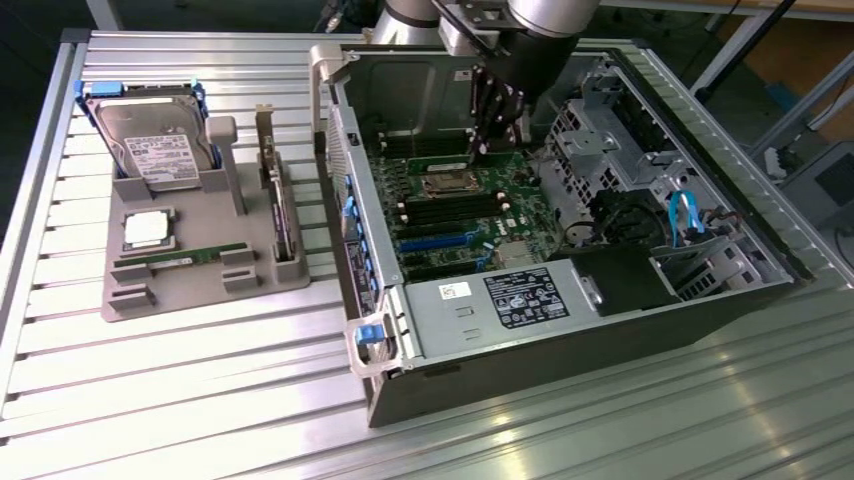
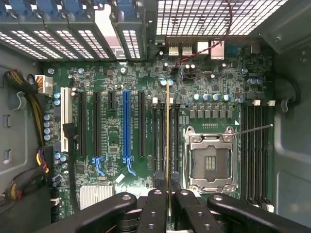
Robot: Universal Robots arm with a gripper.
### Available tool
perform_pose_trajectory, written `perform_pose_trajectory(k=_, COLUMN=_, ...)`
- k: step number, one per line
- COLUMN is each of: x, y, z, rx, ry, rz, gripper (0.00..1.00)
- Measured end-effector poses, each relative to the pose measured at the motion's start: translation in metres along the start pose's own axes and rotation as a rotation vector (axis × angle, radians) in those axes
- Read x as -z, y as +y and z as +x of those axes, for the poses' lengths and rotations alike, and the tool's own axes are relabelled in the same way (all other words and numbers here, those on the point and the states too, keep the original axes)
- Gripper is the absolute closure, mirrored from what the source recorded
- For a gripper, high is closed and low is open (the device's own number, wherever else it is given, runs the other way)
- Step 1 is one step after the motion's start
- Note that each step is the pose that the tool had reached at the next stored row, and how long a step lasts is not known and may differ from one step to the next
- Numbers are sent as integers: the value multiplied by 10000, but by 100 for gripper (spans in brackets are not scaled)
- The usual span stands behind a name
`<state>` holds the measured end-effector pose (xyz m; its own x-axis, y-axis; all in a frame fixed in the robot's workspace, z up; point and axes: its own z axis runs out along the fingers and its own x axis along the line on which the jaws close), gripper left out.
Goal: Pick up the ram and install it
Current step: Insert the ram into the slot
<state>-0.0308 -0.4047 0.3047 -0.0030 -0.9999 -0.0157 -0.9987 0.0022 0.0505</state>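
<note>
Wrist view: my gripper [image 2: 168,195] grasps the ram [image 2: 168,126] edge-on, DIMM slots [image 2: 176,141] just beyond; any tilt could jam it against one.

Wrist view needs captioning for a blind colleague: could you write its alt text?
The end effector grips the ram edge-on, a thin strip running along the dark memory slots of the motherboard, beside the empty processor socket.
</note>
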Motion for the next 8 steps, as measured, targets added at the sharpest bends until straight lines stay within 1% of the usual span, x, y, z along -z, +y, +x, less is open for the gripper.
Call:
perform_pose_trajectory(k=4, x=-147, y=-8, z=2, rx=3, ry=1, rz=0, gripper=87)
perform_pose_trajectory(k=7, x=-151, y=-8, z=2, rx=3, ry=1, rz=0, gripper=87)
perform_pose_trajectory(k=8, x=-150, y=-25, z=3, rx=3, ry=1, rz=0, gripper=87)
